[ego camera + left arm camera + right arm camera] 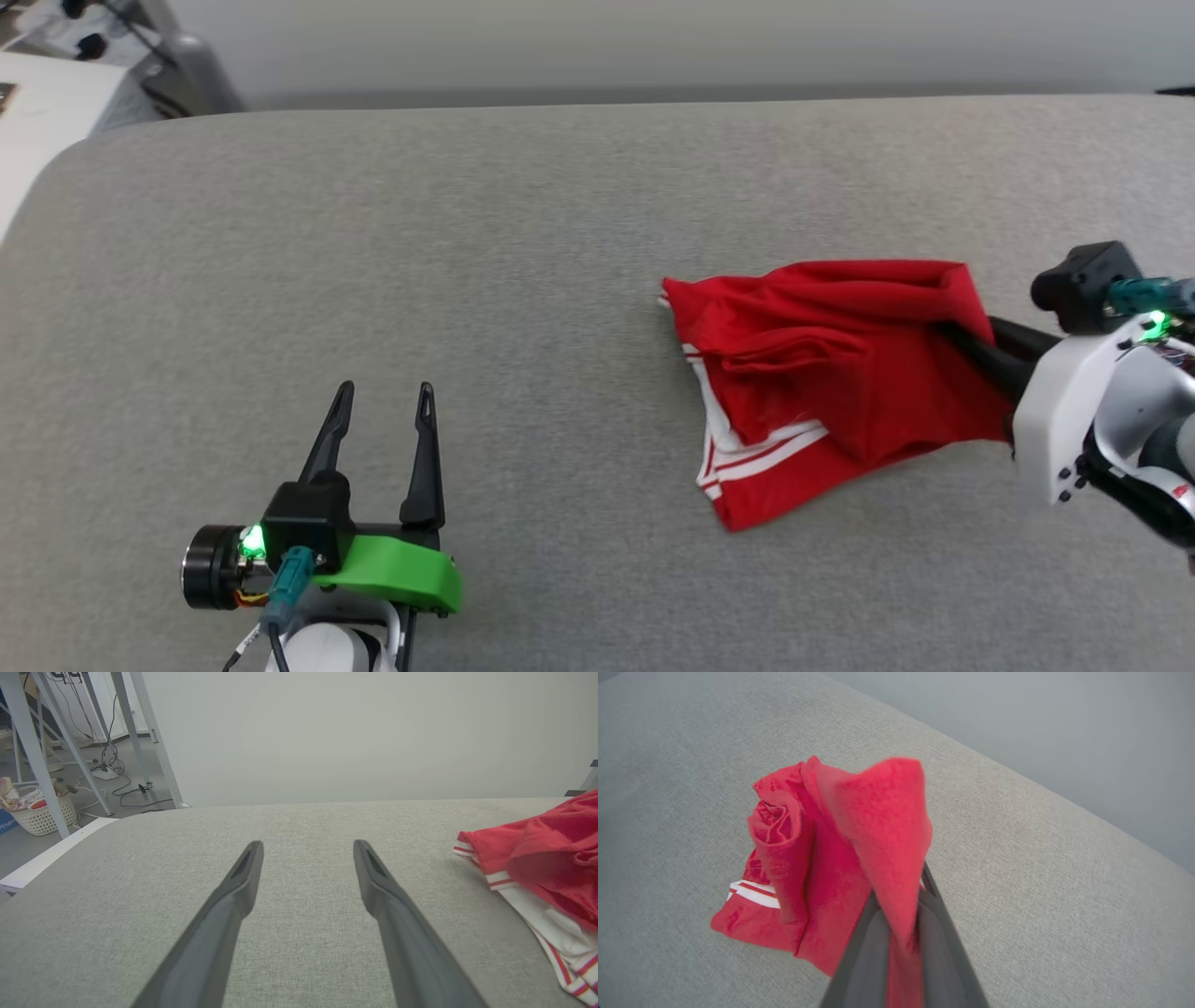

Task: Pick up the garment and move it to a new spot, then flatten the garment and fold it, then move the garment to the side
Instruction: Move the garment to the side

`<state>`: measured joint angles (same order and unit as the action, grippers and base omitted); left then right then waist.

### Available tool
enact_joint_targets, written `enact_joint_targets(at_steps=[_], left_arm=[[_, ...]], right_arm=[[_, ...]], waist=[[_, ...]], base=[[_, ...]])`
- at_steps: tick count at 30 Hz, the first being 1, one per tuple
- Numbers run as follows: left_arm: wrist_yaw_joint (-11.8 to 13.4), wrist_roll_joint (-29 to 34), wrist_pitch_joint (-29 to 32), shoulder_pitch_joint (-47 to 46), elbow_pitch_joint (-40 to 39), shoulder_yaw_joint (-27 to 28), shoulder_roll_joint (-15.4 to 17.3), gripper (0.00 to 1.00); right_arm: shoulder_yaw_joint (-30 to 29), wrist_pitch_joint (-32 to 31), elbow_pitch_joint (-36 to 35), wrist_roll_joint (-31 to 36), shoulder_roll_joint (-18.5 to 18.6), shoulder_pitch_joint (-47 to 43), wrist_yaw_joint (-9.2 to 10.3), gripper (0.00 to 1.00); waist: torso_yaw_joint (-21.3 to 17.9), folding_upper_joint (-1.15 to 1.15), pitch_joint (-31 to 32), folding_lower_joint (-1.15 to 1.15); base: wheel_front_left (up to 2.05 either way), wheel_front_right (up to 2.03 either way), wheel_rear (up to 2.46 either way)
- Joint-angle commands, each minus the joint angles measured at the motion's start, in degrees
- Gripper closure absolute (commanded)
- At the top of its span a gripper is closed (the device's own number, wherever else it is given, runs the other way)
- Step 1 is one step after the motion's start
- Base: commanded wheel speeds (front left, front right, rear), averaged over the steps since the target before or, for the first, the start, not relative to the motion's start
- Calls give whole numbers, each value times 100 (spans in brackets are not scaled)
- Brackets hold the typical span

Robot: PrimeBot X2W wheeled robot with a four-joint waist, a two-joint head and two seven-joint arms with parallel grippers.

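The garment [831, 383] is a red shirt with white, red-striped trim, lying crumpled right of centre on the grey padded table [523, 243]. My right gripper [962, 341] reaches in from the right edge and is shut on the garment's right side, its fingertips buried in the cloth. Seen from the right wrist, a fold of the garment [878, 826] is pinched between the two dark fingers [864, 952] and stands up from the heap. My left gripper [385, 397] rests open at the lower left, well clear of the cloth. From the left wrist, the garment [542, 858] lies at the right edge beyond the left gripper [308, 851].
The table's rounded far-left corner [84, 159] drops off toward white furniture. Beyond the table, in the left wrist view, stand white metal legs [28, 751], cables and a woven basket [37, 812] on the floor. Wide bare table surface stretches between the left gripper and the garment.
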<state>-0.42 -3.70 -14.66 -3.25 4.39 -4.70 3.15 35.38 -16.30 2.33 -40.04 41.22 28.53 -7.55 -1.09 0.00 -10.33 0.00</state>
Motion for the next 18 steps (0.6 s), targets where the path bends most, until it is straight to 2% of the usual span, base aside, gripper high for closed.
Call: enact_joint_targets(at_steps=[1, 6, 10, 18], left_arm=[[9, -15, -34, 28, -39, 29, -16, 0], [-5, 26, -34, -81, -123, 98, 17, 0], [-30, 99, -34, -236, -194, 104, 63, 0], [-92, 228, -34, -645, -443, 90, 209, 0]], right_arm=[[-115, -53, -111, -19, 92, 78, 6, 100], [-474, -177, -226, -120, 253, 21, 6, 100], [-825, -250, -25, -144, 349, -2, 6, 100], [-1390, -379, 974, -94, 643, 277, 6, 100]], waist=[[-486, 0, -85, 0], [-922, 0, -356, 0], [-1134, 0, -670, 0], [-1119, 0, -1416, 0]], base=[[0, 0, 0], [0, 0, 0], [0, 0, 0], [0, 0, 0]])
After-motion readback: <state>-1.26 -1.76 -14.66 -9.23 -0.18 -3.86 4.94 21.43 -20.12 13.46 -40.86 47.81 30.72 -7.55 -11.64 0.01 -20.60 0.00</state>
